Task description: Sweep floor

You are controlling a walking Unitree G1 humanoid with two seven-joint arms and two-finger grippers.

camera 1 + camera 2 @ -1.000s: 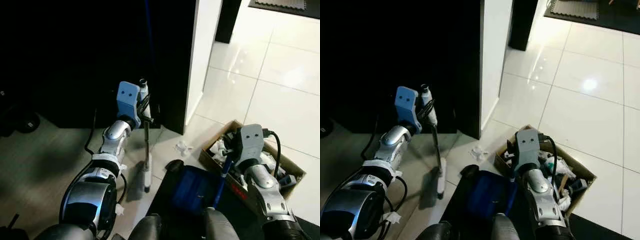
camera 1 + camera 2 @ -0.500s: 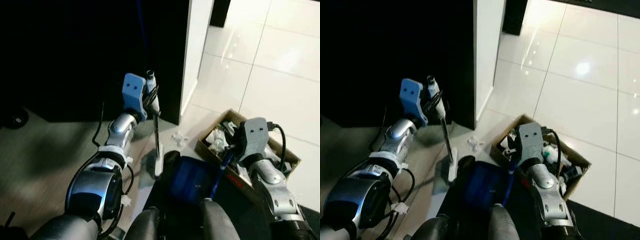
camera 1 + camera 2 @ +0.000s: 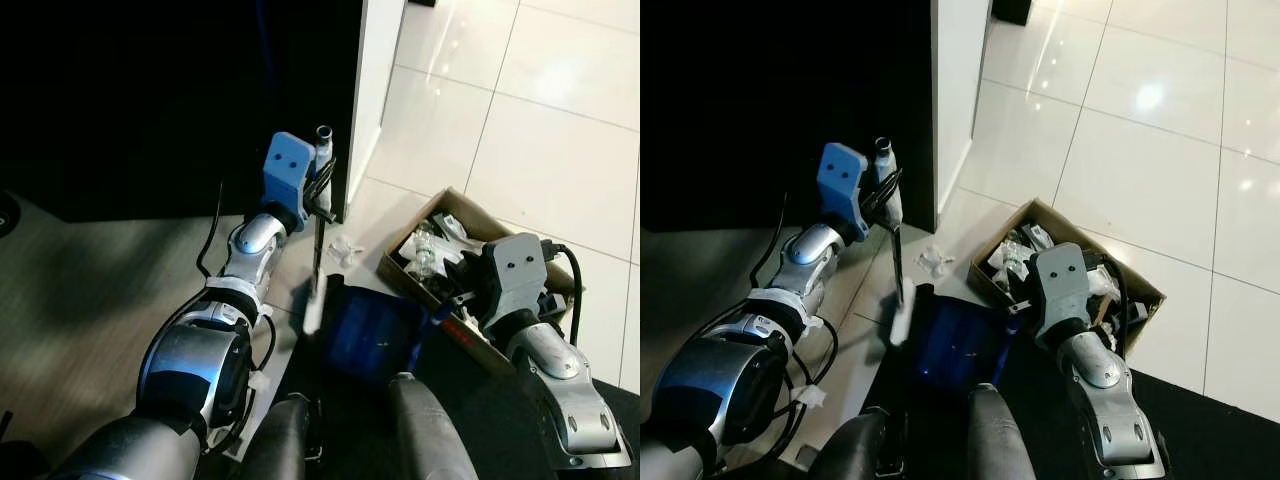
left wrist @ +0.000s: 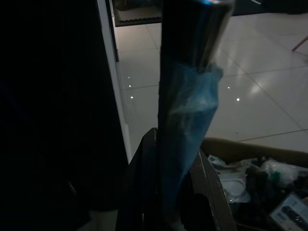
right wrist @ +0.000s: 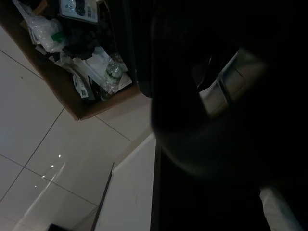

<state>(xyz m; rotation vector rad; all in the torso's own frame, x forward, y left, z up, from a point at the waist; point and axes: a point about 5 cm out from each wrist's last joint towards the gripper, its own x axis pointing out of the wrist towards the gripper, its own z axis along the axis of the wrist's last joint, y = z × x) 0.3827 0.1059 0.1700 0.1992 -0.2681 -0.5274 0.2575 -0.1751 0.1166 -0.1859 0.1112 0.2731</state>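
cardboard box [image 3: 480, 215] of rubbish sits on the white tiles by the blue dustpan [image 3: 375, 335]. left gripper [image 3: 322, 195] is clamped on the broom handle [image 3: 317, 250], its head beside the pan; crumpled plastic scrap [image 3: 345, 250] lies just beyond. right gripper [image 3: 462, 300]: fingers unclear. a hard stroke could flick the scrap under the dark cabinet

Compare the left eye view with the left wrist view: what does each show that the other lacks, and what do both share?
Left eye view alone: the blue dustpan, the crumpled wrapper on the floor, and the right gripper.

Left wrist view alone: a close look at the blue film wrapped round the handle.

Both: the left gripper holding the broom handle, the cardboard box of rubbish, the white wall edge, the glossy tiles.
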